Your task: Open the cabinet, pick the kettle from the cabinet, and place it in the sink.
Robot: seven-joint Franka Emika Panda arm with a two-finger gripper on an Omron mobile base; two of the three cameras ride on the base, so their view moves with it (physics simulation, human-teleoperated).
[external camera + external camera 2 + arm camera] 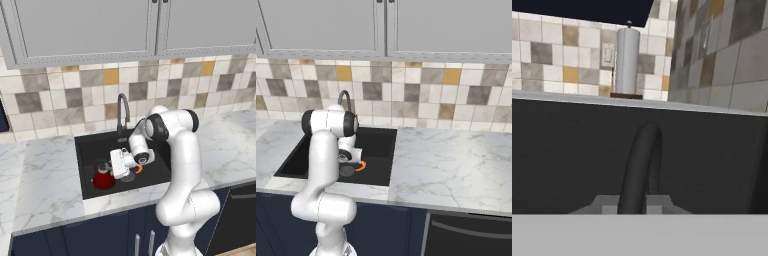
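Kettle (103,179) sits low in the sink (90,145), red body toward the basin's left front, apparently resting on or just above the black floor; I can't tell which from here. Its dark arched handle (639,170) rises straight up the middle of the hand view, running down between the fingers.

Gripper (113,167) is down inside the basin, wrist turned sideways, jaws narrow and clamped on that handle. Hand sits just right of the kettle's top in the left base view. In the right base view the arm blocks the kettle; I see the basin's right half (378,150) and the round drain with an orange ring beside it.

Faucet (122,107) curves up behind the hand, near but apart from the wrist. Past the sink's left wall, on the marble counter (45,175), stands a tall silver cylinder (627,62) against the tiled backsplash. Light grey wall cabinets overhead.

My read: placing step, nearly done. To do it well I'd confirm the base is flat on the basin floor before letting go, open the fingers slowly so the handle isn't dragged sideways, then lift straight up, keeping clear of the faucet neck behind. Risk: releasing while it hangs, so it tips.
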